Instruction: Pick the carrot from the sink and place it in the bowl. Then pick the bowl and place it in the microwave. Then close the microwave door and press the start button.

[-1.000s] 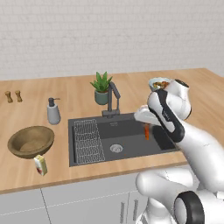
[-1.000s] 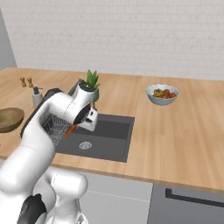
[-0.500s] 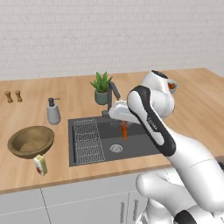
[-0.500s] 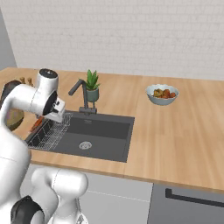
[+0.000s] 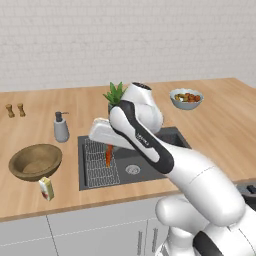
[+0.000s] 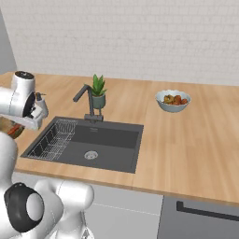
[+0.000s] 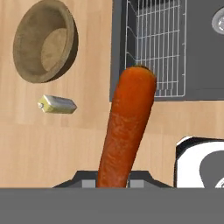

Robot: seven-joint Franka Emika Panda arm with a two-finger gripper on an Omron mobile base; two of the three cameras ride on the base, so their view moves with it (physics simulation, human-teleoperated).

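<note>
Over the wire rack [image 5: 97, 162], the carrot's [image 5: 108, 155] top sticks out of the jaws

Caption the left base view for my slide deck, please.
End effector carries the carrot above the sink, toward the bowl.

Bare worktop [image 5: 70, 172] lies between sink [image 5: 150, 165] and bowl [image 5: 35, 161], with a small carton [image 5: 46, 188] beside the bowl and a soap bottle [image 5: 61, 127] behind.

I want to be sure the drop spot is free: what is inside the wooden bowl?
The bowl shows a bare tan inside in the hand view and the left base view. The carrot hangs in the gripper over the sink's wire rack. Its near inner wall is hidden.
</note>
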